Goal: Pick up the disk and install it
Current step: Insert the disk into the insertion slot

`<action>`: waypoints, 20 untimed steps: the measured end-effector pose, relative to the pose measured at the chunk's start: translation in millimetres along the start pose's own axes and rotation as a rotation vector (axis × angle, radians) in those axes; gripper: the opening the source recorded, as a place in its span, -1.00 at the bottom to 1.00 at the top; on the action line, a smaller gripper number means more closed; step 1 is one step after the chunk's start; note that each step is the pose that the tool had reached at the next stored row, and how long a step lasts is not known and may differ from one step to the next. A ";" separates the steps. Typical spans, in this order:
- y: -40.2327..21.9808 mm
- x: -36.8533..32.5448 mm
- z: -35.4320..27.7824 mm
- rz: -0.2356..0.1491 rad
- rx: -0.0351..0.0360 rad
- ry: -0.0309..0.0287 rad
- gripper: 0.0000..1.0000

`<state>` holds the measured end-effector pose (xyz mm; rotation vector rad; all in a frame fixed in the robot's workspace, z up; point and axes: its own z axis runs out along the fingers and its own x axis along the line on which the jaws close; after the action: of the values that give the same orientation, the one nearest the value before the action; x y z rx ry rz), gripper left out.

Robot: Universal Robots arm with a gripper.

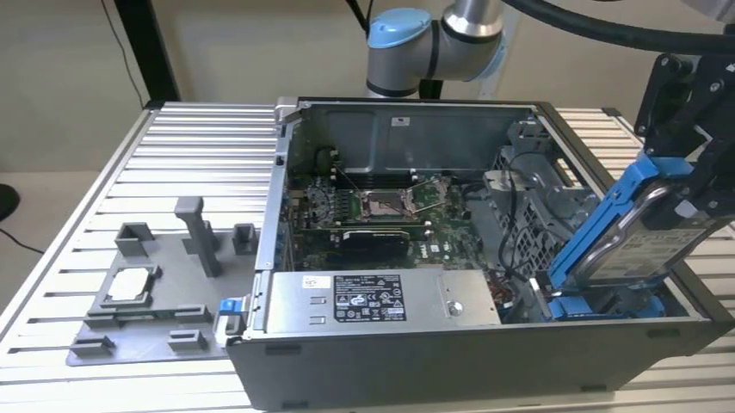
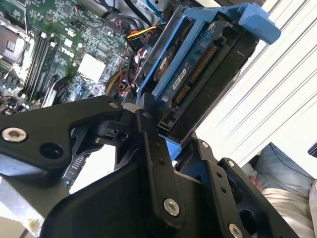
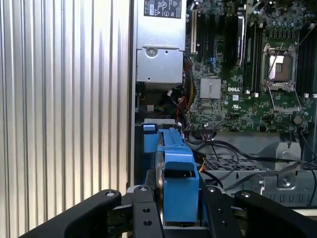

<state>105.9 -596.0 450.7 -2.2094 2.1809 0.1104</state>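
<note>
We see the black two-finger gripper pinching the blue-framed silver metal disk by its upper end. The disk is tilted at the exterior view's lower right. Its lower edge sits inside the open grey metal computer case, close to the case's right wall. The grey labelled power supply box and loose cables crowd its left side, and there is open room above it.

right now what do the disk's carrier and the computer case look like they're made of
The disk: carrier looks like moulded plastic, bright blue, smooth; the drive inside looks like silver metal. The computer case: likely sheet metal, dull grey, with thin folded walls.
</note>
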 end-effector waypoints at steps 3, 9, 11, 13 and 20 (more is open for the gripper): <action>0.7 0.2 2.2 0.000 0.0001 -0.0002 -1.00; 1.3 0.4 7.6 0.003 0.0002 0.0000 -1.00; 1.3 0.4 9.2 0.004 0.0003 0.0000 -1.00; 1.3 0.5 11.1 0.006 0.0004 -0.0001 -1.00; 1.2 0.6 17.6 0.012 0.0009 -0.0002 -1.00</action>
<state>104.3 -595.2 433.1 -2.1963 2.1936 0.1100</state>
